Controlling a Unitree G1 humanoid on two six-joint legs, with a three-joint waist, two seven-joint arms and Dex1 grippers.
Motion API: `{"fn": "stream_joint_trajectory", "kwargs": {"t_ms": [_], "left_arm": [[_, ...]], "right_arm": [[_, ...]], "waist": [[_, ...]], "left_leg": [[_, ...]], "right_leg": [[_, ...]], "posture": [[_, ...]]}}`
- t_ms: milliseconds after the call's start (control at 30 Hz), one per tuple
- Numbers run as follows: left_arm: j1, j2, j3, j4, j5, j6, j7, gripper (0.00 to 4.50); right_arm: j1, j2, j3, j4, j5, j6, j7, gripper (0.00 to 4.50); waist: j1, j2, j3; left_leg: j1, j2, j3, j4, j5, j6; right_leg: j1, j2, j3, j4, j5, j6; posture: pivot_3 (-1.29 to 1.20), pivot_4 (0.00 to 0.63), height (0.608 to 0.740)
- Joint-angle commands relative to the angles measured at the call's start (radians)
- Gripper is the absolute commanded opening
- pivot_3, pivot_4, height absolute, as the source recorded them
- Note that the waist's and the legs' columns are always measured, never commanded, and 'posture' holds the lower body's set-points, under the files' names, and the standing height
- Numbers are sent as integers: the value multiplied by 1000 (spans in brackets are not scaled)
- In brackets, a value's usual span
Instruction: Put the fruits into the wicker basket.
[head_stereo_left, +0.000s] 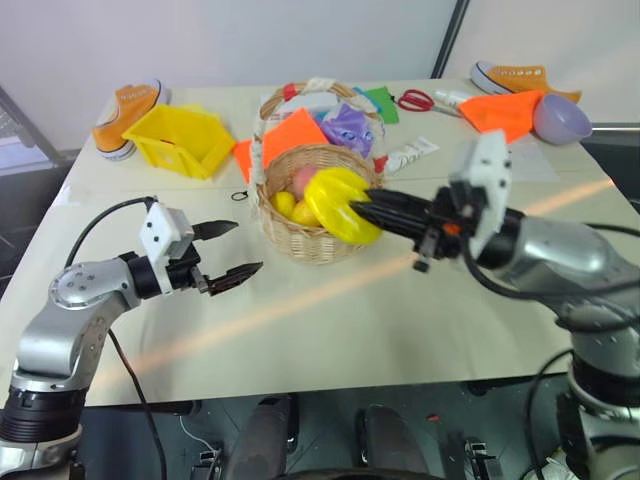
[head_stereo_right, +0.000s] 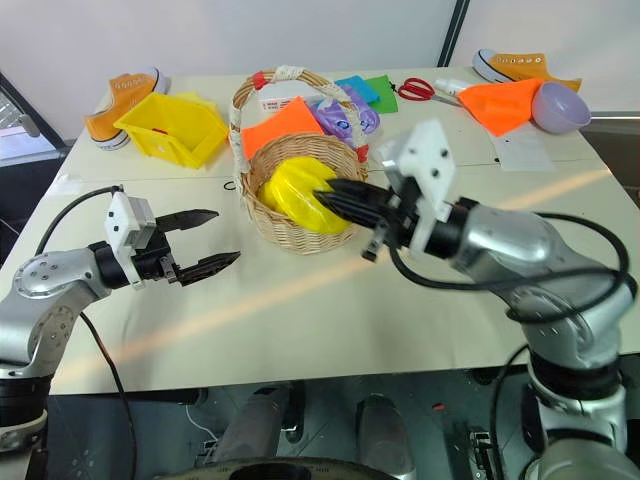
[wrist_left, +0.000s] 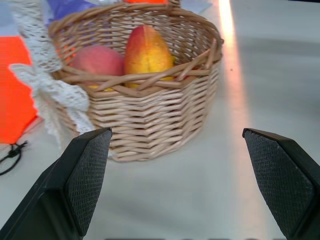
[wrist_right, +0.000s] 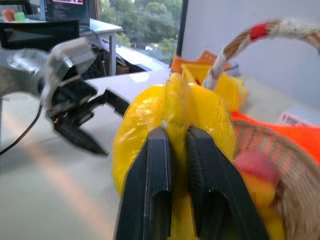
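Note:
The wicker basket (head_stereo_left: 300, 240) stands mid-table, its arched handle (head_stereo_left: 262, 120) banded white and red. Inside lie a red-and-yellow mango (wrist_left: 146, 50), a pink peach (wrist_left: 97, 60) and a small yellow fruit (head_stereo_left: 284, 204). My right gripper (head_stereo_left: 362, 208) is shut on a ridge of the yellow starfruit (head_stereo_left: 335, 205), holding it over the basket's opening at the rim on my right. My left gripper (head_stereo_left: 228, 250) stands open above the table to the left of the basket, with nothing between its fingers (wrist_left: 90, 170).
A yellow plastic bin (head_stereo_left: 180, 140) and an orange sneaker (head_stereo_left: 128, 110) sit at the back left. Behind the basket lie orange card (head_stereo_left: 290, 135), a purple bag (head_stereo_left: 350, 128) and a tube (head_stereo_left: 410, 155). Scissors (head_stereo_left: 415, 99), orange cloth (head_stereo_left: 500, 110), a lilac bowl (head_stereo_left: 560, 118) and another sneaker (head_stereo_left: 520, 78) are at the back right.

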Motion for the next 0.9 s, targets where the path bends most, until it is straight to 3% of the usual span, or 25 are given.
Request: {"fn": "stream_joint_trajectory", "kwargs": {"t_ms": [33, 100, 233, 367, 600, 700, 900], "left_arm": [[-16, -11, 15, -34, -17, -17, 12, 4500], [-10, -19, 10, -57, -20, -11, 21, 4500], [6, -33, 6, -103, -27, 4, 46, 4500], [22, -39, 7, -132, -38, 18, 61, 4500], [26, -54, -3, -162, -56, 40, 90, 4500], [16, -58, -14, -156, -60, 43, 93, 4500], [-24, -73, -40, -131, -50, 37, 90, 4500]], "right_arm": [[-75, 70, 95, 167, -173, -45, -92, 14], [-98, 106, 135, 240, -245, -93, -93, 14], [-70, 118, 159, 238, -307, -157, -48, 1963], [-21, 85, 94, 108, -284, -192, 8, 3708], [114, -47, -127, -45, -135, -113, 101, 3708], [130, -57, -144, -6, -176, -111, 64, 3708], [-10, 113, -48, 291, -346, -229, -68, 3708]], "waist": [[-4, 0, 0], [-6, 0, 0], [-5, 0, 0], [-5, 0, 0], [-3, 0, 0], [-7, 0, 0], [-11, 0, 0]], "left_leg": [[0, 0, 0, 0, 0, 0], [0, 0, 1, 0, 0, 0], [-9, -3, 1, 1, 2, 2], [-15, -2, 1, 1, 7, -5], [-11, 0, 0, 5, 6, -1], [-5, 0, 0, 5, 6, -2], [0, 0, 1, 2, 6, -2]], "right_leg": [[0, 0, 0, 0, 0, 0], [-1, 0, 0, 1, 1, 2], [-13, -1, 0, 13, 4, 6], [-18, 1, -1, 16, 4, 7], [-11, 1, -1, 17, 4, 5], [-11, 0, 0, 16, 5, -1], [-11, 0, 1, 15, 8, -6]], "posture": [[0, 150, 740], [0, 150, 740], [0, 150, 740], [0, 150, 740], [0, 150, 740], [0, 150, 740], [0, 150, 740]]}}
